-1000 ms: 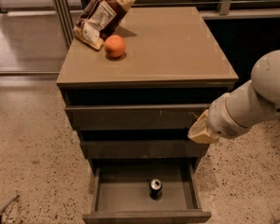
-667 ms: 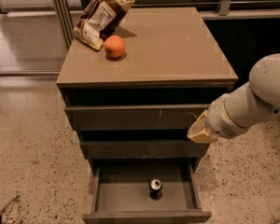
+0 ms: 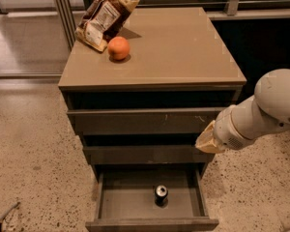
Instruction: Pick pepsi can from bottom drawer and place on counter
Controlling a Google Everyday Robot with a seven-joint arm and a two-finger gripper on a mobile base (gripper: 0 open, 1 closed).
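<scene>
From my station, the speckled floor (image 3: 29,144) filled the left side. At the back left corner of the counter (image 3: 183,47) lay a brown snack bag (image 3: 105,16), tilted, with its lower end on the tan top. Just in front of it sat an orange (image 3: 118,48), close to the bag; I could not tell whether the two touched. The rest of the counter ran off to the right as a flat tan surface.

Under the counter the three drawers stepped outward. The top drawer front (image 3: 145,122) carried pale scratches toward its right end and stood a little out from the cabinet. The middle drawer (image 3: 145,154) stood slightly further out. The bottom drawer (image 3: 150,224) was pulled well open, so I looked down into its shallow box. The pepsi can (image 3: 160,195) stood upright on the drawer floor, a little right of the middle, its silver top facing me, clear of all the walls.

Further right, the gripper (image 3: 208,141) hung just beside the cabinet's right edge at the height of the middle drawer, above the open drawer's right rear corner and well apart from the can. I could not tell whether it was apart or together. Behind it the white arm (image 3: 275,103) ran up and off to the right.
</scene>
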